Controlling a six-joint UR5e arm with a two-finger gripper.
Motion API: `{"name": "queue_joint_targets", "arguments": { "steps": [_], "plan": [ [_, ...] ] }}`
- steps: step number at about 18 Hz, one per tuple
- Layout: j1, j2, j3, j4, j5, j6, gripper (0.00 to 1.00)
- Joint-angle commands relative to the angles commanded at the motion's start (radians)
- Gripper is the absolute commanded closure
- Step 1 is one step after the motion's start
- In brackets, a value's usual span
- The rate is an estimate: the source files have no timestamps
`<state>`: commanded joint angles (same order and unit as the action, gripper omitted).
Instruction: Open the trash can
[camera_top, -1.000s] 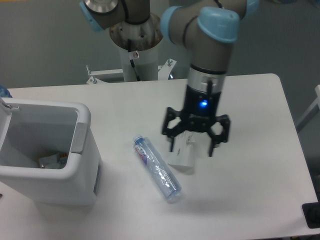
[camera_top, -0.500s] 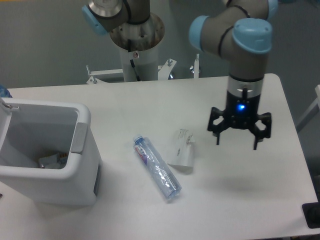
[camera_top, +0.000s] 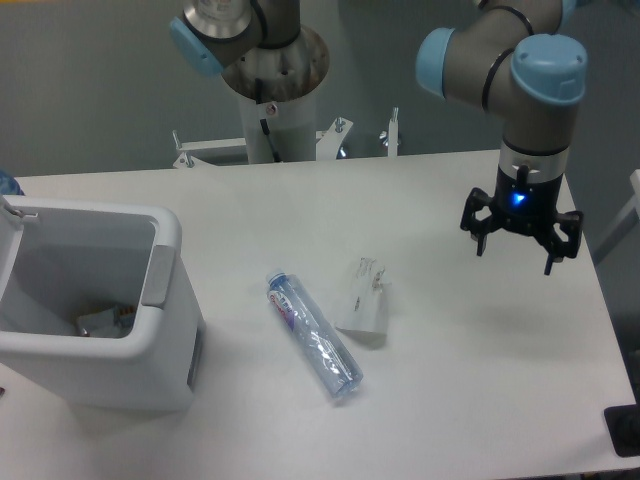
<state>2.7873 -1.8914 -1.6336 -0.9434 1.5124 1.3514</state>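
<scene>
One trash can (camera_top: 150, 330), one plastic bottle (camera_top: 314, 336), one white packet (camera_top: 364, 302) (crumpled), one hand (camera_top: 521, 232).

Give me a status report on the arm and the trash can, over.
Black two-finger gripper open, empty, hovering at table's right side. Large boxy white plastic trash can open at left, scraps inside. Clear plastic bottle and crumpled white packet lie between.

White trash can (camera_top: 100, 330) w/ grey tab (camera_top: 158, 275); black gripper (camera_top: 520, 245).
</scene>
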Motion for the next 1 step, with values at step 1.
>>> {"name": "queue_joint_targets", "arguments": {
  "steps": [1],
  "plan": [
    [-0.003, -0.003, 0.000, 0.000, 0.003, 0.000, 0.00]
  ]
}}
